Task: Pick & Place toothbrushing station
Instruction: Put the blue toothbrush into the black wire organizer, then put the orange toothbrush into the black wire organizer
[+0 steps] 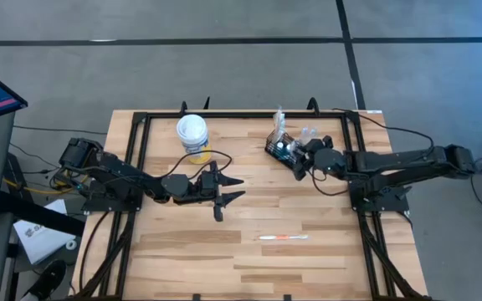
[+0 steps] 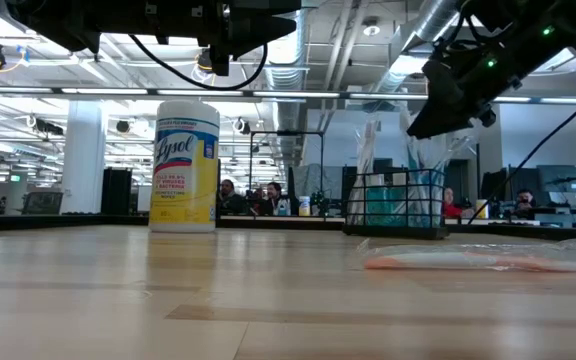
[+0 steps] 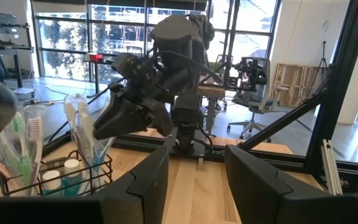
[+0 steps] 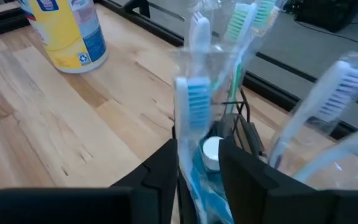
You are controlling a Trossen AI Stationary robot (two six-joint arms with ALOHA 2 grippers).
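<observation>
The black wire-mesh caddy [image 1: 279, 147] stands on its base at the table's far right and holds several wrapped toothbrushes and a tube; it also shows in the low view [image 2: 398, 208] and the left wrist view [image 3: 55, 174]. My right gripper [image 4: 199, 148] is over the caddy [image 4: 244, 127], partly open around a wrapped blue-bristled toothbrush [image 4: 188, 102]. My left gripper [image 1: 234, 189] is open and empty above the middle of the table, its fingers pointing toward the caddy. My right gripper's two fingers are parted around the wrapped toothbrush's handle [image 4: 195, 171] below the head, plastic wrapper and all. The fingers come slanting down from the table's right side, above the caddy's rim. The brush stands roughly upright with its head up. Its lower end is hidden by the fingers.
A yellow canister with a white lid [image 1: 192, 134] stands at the far left of the table, left of the caddy. A wrapped toothbrush [image 1: 283, 237] lies flat on the wood toward the near edge. A black frame rail [image 1: 350, 134] runs along the table's sides.
</observation>
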